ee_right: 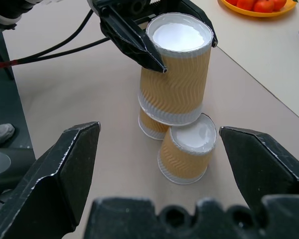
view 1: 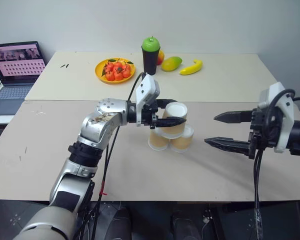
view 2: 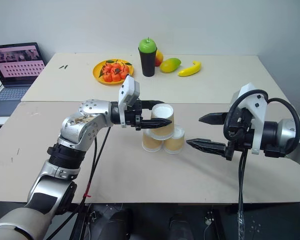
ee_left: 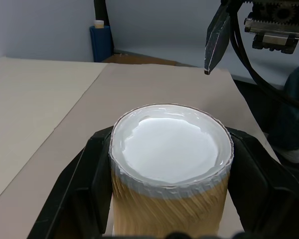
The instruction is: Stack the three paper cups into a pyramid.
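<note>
Top cup (ee_right: pixel 177 74) held upside down over two base cups (view 1: pixel 171 141) mid-table, resting on or just above them; contact not clear. Base pair set inverted, side by side, touching. Left gripper (view 1: pixel 171 112) clamped on top cup. Right gripper (view 1: pixel 225 130) spread wide, nothing held, beside stack. Pyramid nearly done; release and withdrawal left. Far base cup (ee_right: pixel 150 125) mostly hidden behind top cup. Fruit plate (view 1: pixel 101 75), black cup (view 1: pixel 150 59) well behind.

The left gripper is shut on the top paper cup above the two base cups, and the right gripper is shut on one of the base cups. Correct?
Not quite. The right gripper is open and holds nothing, as the right wrist view shows. The left gripper is indeed shut on the top paper cup above the two base cups.
</note>
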`<state>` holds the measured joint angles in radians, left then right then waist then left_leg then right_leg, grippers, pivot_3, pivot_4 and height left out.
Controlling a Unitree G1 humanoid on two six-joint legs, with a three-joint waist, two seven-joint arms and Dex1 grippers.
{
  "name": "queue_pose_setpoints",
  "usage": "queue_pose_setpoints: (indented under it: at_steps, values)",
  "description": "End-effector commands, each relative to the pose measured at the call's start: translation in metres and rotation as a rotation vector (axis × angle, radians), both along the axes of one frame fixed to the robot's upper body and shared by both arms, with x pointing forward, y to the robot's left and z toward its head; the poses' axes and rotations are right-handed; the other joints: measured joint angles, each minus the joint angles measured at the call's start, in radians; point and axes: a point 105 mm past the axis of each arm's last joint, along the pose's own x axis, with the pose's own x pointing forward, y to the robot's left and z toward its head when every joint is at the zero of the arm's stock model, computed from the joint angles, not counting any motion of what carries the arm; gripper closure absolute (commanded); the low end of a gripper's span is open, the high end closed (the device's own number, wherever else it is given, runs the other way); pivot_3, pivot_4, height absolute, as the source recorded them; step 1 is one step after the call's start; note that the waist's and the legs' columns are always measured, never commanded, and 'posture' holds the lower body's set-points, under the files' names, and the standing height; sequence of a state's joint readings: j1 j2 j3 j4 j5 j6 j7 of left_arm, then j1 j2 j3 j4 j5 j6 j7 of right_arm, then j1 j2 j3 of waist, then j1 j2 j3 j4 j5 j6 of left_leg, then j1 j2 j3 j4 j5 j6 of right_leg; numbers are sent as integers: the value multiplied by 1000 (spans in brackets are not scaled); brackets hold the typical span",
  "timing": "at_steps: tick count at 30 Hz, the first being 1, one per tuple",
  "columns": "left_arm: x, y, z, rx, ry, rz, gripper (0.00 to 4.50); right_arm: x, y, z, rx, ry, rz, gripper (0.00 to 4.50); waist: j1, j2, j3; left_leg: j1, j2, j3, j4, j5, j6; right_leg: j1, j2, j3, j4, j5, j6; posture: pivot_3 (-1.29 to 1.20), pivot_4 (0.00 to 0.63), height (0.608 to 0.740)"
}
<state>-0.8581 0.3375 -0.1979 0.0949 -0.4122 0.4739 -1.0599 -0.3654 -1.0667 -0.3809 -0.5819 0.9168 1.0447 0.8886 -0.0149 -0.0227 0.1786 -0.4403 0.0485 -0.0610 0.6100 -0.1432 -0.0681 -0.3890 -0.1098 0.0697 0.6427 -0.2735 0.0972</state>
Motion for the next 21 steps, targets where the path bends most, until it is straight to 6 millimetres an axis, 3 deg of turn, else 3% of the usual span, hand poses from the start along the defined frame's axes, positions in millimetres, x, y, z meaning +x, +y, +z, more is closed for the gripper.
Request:
queue_pose_setpoints:
  at_steps: [1,9,14,21]
  values:
    - [-2,-2,5,-14,-44,-12,1548,-5,-1,13,-10,-56,-9,0,-1,0,0,0,0,0,0,0,0,0,0,0,0,0,0,0,150,735]
    - [0,-4,2,-15,-46,-5,1548,-2,-3,14,-9,-67,-23,0,0,0,0,0,0,0,0,0,0,0,0,0,0,0,0,0,150,735]
    - [-1,-4,3,-27,-38,-3,85,-2,-4,16,-11,-74,-23,0,0,0,0,0,0,0,0,0,0,0,0,0,0,0,0,0,150,735]
    - [1,-6,18,-66,-63,25,33,0,-5,17,-13,-75,-22,0,0,0,0,0,0,0,0,0,0,0,0,0,0,0,0,0,150,735]
